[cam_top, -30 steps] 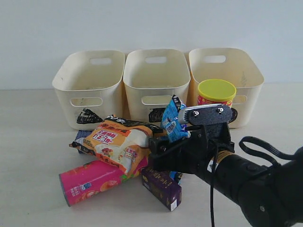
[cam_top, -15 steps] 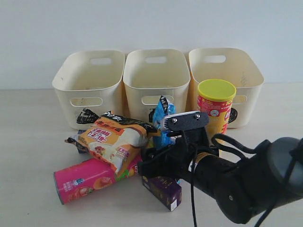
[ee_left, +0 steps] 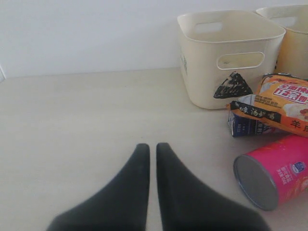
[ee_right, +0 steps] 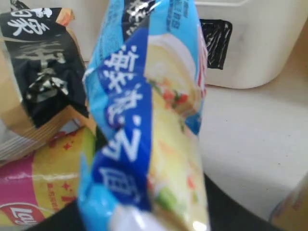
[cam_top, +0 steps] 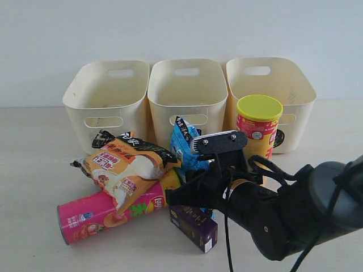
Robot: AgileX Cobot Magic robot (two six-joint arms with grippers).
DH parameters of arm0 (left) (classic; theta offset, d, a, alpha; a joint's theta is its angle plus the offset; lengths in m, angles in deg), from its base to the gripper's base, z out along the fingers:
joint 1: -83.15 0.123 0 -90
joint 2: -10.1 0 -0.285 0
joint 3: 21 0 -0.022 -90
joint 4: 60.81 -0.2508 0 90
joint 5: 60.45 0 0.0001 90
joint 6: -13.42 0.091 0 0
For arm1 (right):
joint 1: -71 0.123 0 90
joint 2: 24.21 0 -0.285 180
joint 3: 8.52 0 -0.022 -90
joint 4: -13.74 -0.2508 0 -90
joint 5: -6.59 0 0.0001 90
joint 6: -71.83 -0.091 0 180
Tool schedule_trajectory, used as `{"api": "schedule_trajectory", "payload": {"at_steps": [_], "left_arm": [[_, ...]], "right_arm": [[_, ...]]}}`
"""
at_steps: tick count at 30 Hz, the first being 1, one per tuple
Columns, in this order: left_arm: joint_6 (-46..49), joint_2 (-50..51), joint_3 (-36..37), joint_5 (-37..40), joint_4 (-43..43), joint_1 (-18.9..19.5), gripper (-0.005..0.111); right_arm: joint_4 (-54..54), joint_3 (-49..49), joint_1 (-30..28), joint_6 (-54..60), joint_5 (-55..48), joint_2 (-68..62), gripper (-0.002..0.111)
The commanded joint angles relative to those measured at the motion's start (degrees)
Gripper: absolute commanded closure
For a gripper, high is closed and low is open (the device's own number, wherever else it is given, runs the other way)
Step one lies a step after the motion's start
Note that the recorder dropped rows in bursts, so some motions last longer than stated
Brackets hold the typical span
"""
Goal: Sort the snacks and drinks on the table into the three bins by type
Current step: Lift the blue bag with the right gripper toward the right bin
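While the right gripper (cam_top: 195, 177) reaches into the pile in the exterior view, its jaws pinch the lower end of the blue crinkly foil bag (cam_top: 182, 144), which stands upright just in front of the middle cream plastic tub (cam_top: 187, 73).

Left wrist view: left gripper (ee_left: 151, 154) closed on nothing, well apart from the pile.

Right wrist view: bag fills the frame between the jaws.

Step looks like the pick. Next: lift clear of the orange-white crinkly bag (cam_top: 122, 164) and carry to a tub; can't tell which.
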Motion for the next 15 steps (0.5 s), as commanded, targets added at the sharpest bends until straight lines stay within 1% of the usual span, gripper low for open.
{"api": "schedule_trajectory", "payload": {"at_steps": [1,10,15], "left_arm": [[0.0,-0.23,-0.17,-0.24,0.02,0.12,0.102],[0.0,-0.23,-0.17,-0.24,0.02,0.12,0.102],[0.0,-0.23,-0.17,-0.24,0.02,0.12,0.102]], "right_arm": [[-0.07,-0.18,0.01,0.43,-0.07,-0.09,0.109],[-0.19,-0.06,0.01,0.79,-1.19,5.2,0.109],[-2.59,-0.06,0.01,5.0,-3.8,9.65,0.109]]}}
